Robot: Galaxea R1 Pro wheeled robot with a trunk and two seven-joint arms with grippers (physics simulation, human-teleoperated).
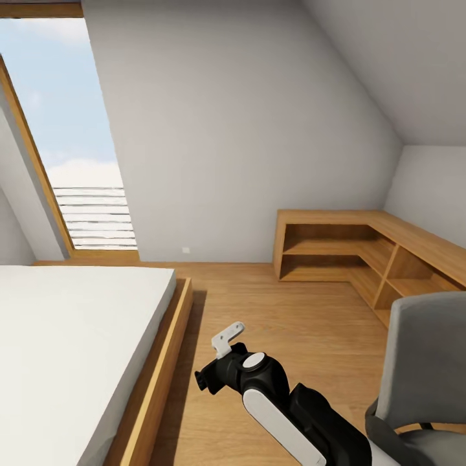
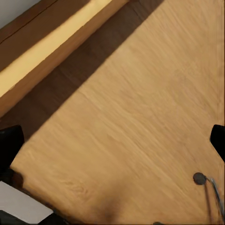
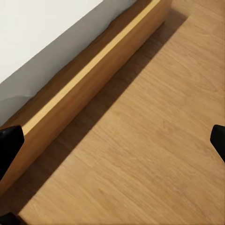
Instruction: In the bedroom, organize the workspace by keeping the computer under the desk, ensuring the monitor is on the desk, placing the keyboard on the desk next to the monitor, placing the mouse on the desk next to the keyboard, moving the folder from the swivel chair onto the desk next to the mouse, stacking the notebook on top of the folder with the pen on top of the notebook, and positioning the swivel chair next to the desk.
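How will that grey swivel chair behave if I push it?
The swivel chair stands on smooth wood floor, so it would probably roll easily. A push high on its backrest may spin or tip it instead; its base is mostly out of frame.

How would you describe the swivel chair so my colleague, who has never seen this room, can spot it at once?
In the head view, start from the wooden corner shelf unit along the right wall under the sloped ceiling. Come toward the camera across the wood floor to the swivel chair at the right edge. Its grey upholstered back and dark armrest stand out from the wooden furniture.
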